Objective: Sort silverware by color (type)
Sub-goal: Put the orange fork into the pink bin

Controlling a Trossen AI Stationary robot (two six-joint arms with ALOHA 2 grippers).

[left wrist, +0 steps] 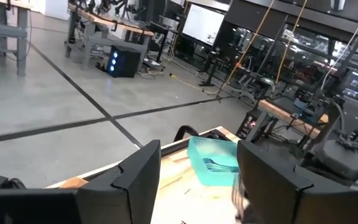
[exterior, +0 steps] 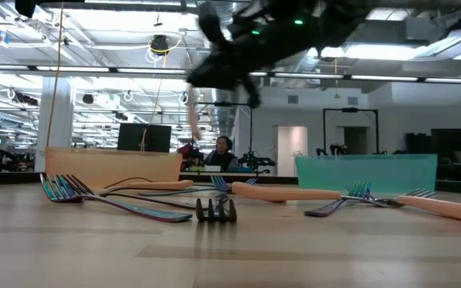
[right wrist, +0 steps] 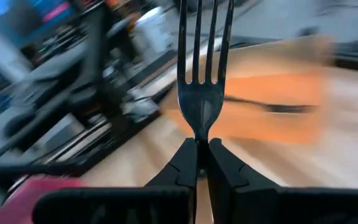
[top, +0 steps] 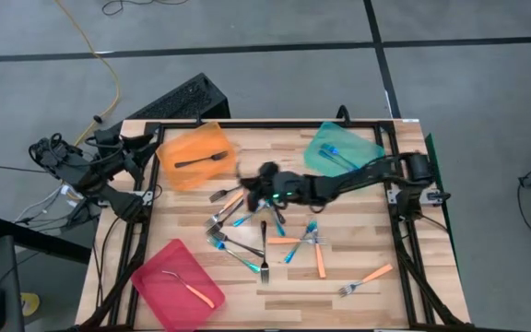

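Orange-handled fork (right wrist: 202, 93) clamped by neck in right gripper (right wrist: 202, 163), tines outward, facing orange tray (top: 194, 157); left gripper (left wrist: 197, 177) parked at table edge, jaws apart, empty.

An overhead camera looks straight down on the whole worktop (top: 339, 295) and both arms. A second camera sits at worktop level, facing across scattered forks into the room behind. The left wrist camera looks out over the teal tray (left wrist: 211, 160) toward the room; the right wrist camera, close up, faces the orange tray (right wrist: 272, 106), also seen from overhead.
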